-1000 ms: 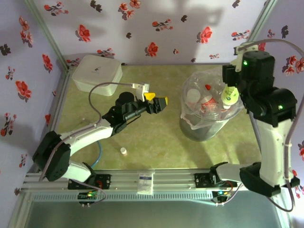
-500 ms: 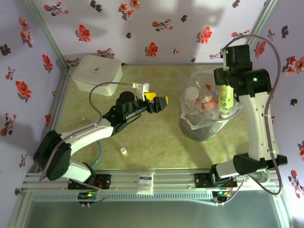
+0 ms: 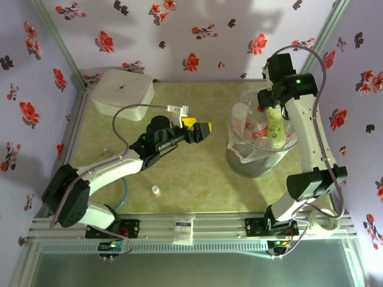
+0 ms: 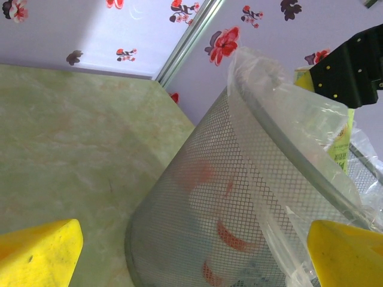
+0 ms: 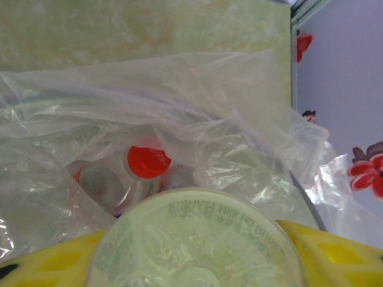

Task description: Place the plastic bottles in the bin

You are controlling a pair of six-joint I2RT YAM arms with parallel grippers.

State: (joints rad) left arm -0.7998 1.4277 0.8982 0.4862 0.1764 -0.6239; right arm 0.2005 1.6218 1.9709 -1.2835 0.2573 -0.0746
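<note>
- a second ago the right arm stood at the bin's [image 3: 251,164] right side. now it reaches over the bin's far rim, and the right claw [image 3: 270,109] hangs above the open mouth.
- the right claw is clamped on the pale green bottle [image 3: 276,128]. in the right wrist view the round, embossed base of the pale green bottle [image 5: 191,239] sits between the yellow fingers [image 5: 335,251].
- the bottle has gone from the bin's right rim to over its middle, and its length now lies across the opening. we judge that only letting go remains for this one.
- the left claw [image 3: 198,125] has not moved. it hovers to the left of the bin, well apart from it, its jaws spread wide and empty.
- inside the bin lie other bottles [image 3: 254,128], clear and smooth. one shows a glossy red cap [image 5: 148,161] under folds of liner.
- from the left wrist the bin's wall [image 4: 197,197] reads as a fine grey mesh, round and tapering. red and white shapes show dimly through it.
- the clear bag [image 5: 239,137] is thin and crinkled and is draped loosely over the rim. it could snag a falling bottle.
- left of the bin, the bench [image 3: 197,173] is a matt green marbled sheet. on it are a loose white cap [image 3: 155,190] and, farther left, a rounded white lidded box [image 3: 121,92].
</note>
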